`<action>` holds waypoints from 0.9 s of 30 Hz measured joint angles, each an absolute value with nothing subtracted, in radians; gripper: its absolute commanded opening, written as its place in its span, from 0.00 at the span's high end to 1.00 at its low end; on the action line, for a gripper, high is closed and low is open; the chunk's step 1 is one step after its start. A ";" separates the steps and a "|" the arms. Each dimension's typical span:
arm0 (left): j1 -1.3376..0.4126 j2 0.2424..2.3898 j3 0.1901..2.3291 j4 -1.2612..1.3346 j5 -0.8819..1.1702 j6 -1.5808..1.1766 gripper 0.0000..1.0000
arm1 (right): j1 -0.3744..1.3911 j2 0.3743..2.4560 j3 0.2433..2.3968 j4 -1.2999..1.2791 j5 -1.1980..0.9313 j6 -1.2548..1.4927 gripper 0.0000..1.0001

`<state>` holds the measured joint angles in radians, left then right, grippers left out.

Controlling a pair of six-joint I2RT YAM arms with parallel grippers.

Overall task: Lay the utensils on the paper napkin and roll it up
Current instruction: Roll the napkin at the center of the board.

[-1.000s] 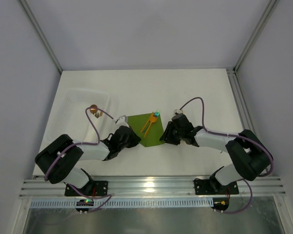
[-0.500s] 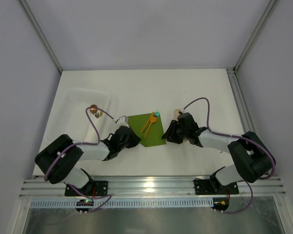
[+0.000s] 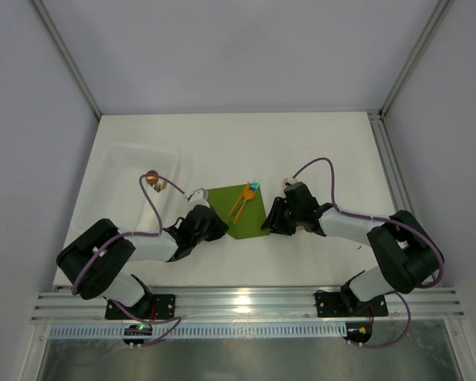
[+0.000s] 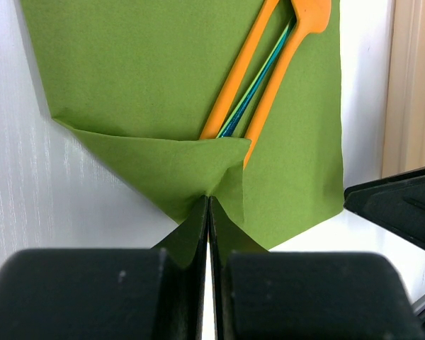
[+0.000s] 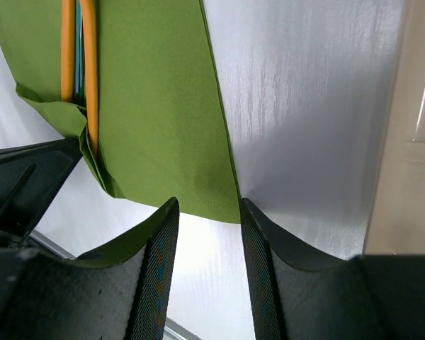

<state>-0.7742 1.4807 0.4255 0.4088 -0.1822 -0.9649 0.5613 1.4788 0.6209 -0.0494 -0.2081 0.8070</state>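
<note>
the green paper napkin [image 3: 239, 213] lies flat in the middle of the white table [image 3: 301, 151], between the two arms. two orange utensils [image 3: 242, 198] lie on it side by side, and a shiny green-blue utensil [image 4: 258, 81] sits in the thin gap between them.

the left gripper [image 4: 208, 212] is pinched tight on the napkin's near left corner. the corner is lifted and folded over, so a flap of paper covers the near ends of the utensils. the fold starts right at the claw's tips and the utensils point away from it, up across the sheet.

the right gripper [image 5: 207, 212] is let go, with its two fingers apart and nothing in them. it is down low at the napkin's near right corner. the napkin's right edge runs down into the gap between the fingers. one finger is over the green paper and the other is over bare table. i cannot tell if they touch the paper.

a clear plastic tray [image 3: 127, 171] sits well off to the left.
</note>
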 measured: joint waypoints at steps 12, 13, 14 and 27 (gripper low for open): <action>-0.775 1.480 0.426 0.408 -0.183 -0.965 1.00 | 0.588 1.479 0.608 -0.031 -0.238 0.834 0.56; -0.775 1.480 0.426 0.408 -0.183 -0.965 1.00 | 0.588 1.479 0.604 -0.022 -0.241 0.839 0.56; -0.775 1.480 0.426 0.408 -0.183 -0.965 1.00 | 0.588 1.479 0.595 -0.003 -0.246 0.849 0.56; -0.775 1.478 0.426 0.406 -0.183 -0.965 1.00 | 0.588 1.447 0.464 0.215 -0.247 1.010 0.59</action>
